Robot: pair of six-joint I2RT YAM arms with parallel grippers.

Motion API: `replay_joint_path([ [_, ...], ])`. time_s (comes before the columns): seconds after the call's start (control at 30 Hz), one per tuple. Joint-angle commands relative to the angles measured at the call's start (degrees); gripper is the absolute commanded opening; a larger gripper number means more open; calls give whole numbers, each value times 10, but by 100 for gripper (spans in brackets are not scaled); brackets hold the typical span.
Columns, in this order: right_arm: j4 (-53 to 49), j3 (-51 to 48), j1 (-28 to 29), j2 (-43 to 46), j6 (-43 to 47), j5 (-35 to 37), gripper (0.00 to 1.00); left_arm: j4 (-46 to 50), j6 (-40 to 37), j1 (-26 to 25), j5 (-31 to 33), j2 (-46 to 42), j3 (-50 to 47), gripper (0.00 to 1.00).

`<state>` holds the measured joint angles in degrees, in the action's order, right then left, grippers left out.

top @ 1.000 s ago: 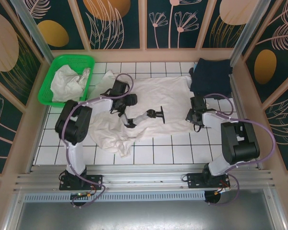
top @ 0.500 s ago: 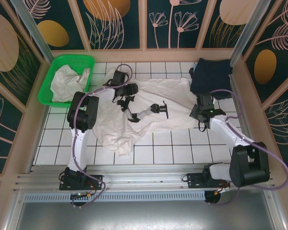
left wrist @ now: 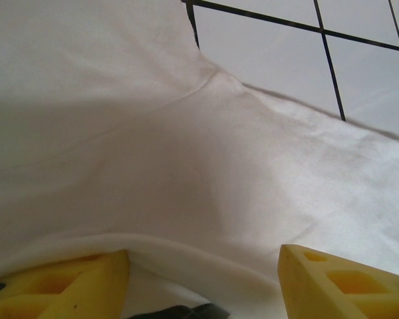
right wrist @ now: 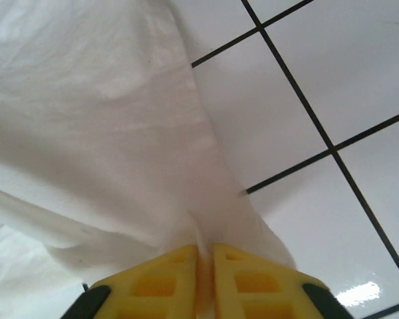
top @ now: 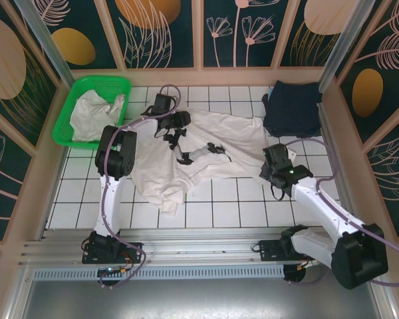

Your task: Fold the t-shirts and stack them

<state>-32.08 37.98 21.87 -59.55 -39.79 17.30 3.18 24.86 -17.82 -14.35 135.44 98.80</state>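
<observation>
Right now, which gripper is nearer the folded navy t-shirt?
Right. The right gripper pinches the white t-shirt just in front of the navy t-shirt; the left gripper is farther left.

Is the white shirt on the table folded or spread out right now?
Spread out: the white t-shirt lies wrinkled across the table, unfolded, with the right gripper pinching its right edge.

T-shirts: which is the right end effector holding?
The off-white t-shirt spread over the middle tiles, its edge in the right end effector. The crumpled white t-shirt in the green basket and the navy t-shirt lie apart.
</observation>
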Motion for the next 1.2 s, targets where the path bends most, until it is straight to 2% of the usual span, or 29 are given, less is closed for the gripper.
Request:
replay_joint_path([
  [0.0,-55,-16,1,36,-59,57,16,45,-12,17,10,34,1,62],
  [0.1,-55,-29,1,55,-70,59,22,46,-11,21,-1,42,9,62],
  [0.2,6,-45,-7,32,-61,45,27,40,-12,21,-15,40,5,62],
  [0.27,73,-39,-6,-16,-41,6,33,37,-16,22,-24,35,-5,62],
  [0.4,144,19,-3,-146,-3,-35,38,40,-31,21,-22,23,-20,62],
  [0.6,162,89,-2,-297,19,-12,38,37,-38,22,-34,19,-32,62],
  [0.67,160,86,0,-312,8,17,34,40,-40,21,-37,19,-29,62],
  [0.8,170,69,-2,-304,12,16,23,50,-48,21,-27,18,-22,62],
  [0.87,160,64,-3,-294,9,24,10,58,-51,21,-24,20,-14,58],
  [0.97,138,54,-2,-258,5,42,0,59,-51,21,-25,18,-13,55],
  [1.17,101,29,-2,-169,10,50,0,67,-55,22,-26,19,-8,52],
])
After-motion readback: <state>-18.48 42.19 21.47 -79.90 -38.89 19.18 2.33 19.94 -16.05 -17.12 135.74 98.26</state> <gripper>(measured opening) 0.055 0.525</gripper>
